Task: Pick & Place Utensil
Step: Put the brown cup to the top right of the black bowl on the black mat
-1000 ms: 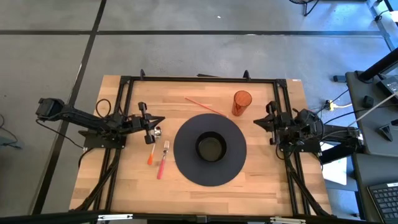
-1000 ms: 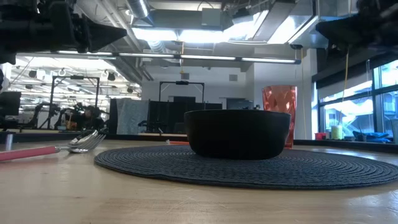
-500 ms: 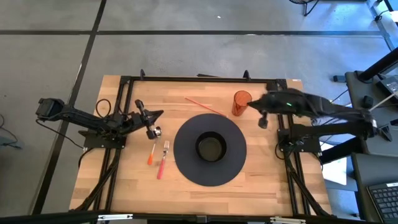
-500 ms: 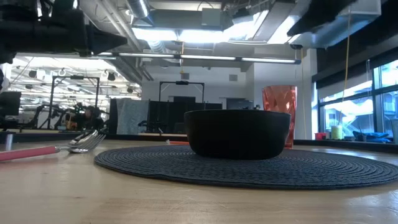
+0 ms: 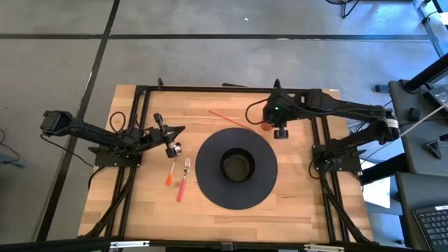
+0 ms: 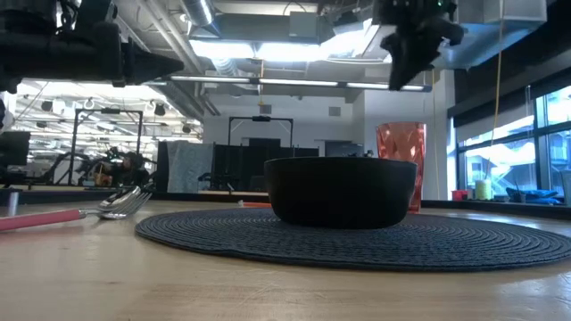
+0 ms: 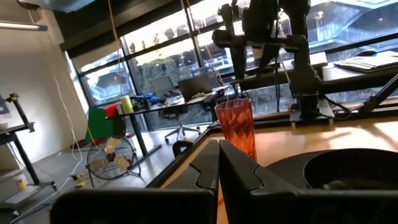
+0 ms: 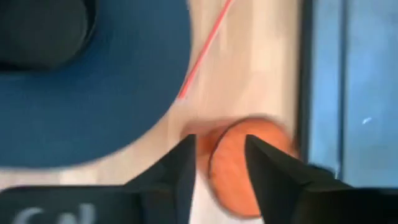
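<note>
Over wooden table (image 5: 294,189), right claw (image 8: 219,163) hangs parted, empty, above orange cup (image 8: 249,163); left claw (image 7: 217,167) closed, empty

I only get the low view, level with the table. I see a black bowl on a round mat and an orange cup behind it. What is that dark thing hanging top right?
Observer: That is the right gripper; from above it hangs over the orange cup.
Operator: Is it holding anything?
Observer: No. Its wrist camera shows its fingers open, the cup's rim between them below.
Operator: That pink handle on my left, what is it?
Observer: From above, a pink-handled fork beside an orange-handled spoon.
Operator: And the other arm?
Observer: The left gripper is shut, above the table near those utensils.
</note>
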Motion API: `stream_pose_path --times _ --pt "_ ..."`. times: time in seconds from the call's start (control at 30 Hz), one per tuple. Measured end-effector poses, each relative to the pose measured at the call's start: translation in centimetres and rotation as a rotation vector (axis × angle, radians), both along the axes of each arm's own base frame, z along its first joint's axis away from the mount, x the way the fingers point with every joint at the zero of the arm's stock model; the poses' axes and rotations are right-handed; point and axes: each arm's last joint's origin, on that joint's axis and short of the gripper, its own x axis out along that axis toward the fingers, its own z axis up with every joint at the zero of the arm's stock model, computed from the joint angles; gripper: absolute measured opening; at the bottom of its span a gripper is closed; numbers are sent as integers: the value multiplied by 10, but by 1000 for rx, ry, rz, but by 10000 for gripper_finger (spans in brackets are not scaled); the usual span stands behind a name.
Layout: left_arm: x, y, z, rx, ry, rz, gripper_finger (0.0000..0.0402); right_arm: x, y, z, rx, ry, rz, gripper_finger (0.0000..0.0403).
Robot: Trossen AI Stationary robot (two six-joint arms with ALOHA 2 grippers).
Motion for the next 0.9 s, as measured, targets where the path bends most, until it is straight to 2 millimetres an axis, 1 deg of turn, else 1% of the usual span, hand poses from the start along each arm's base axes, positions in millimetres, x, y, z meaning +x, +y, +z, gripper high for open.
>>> stream_pose_path --times 0.07,0.17,0.27,0.33,0.47,0.7,0.9 --pt "0 0 0 -9 -5 -2 5 1 -1 -7 54 55 10 170" --pt "0 0 0 -16 -8 -3 2 2 -4 -11 106 69 1 207" --pt "0 0 0 -17 -9 -3 1 2 -9 -12 114 66 -38 233" --pt "0 0 0 -17 -9 -3 3 3 -12 -14 123 68 -63 242" --pt "0 0 0 -17 -9 -3 5 5 -21 -19 141 85 -102 244" --pt "0 0 0 -17 -9 -3 1 17 -35 -38 165 157 -144 237" --pt "0 0 0 -17 -3 -3 5 23 -47 -53 184 208 -178 236"
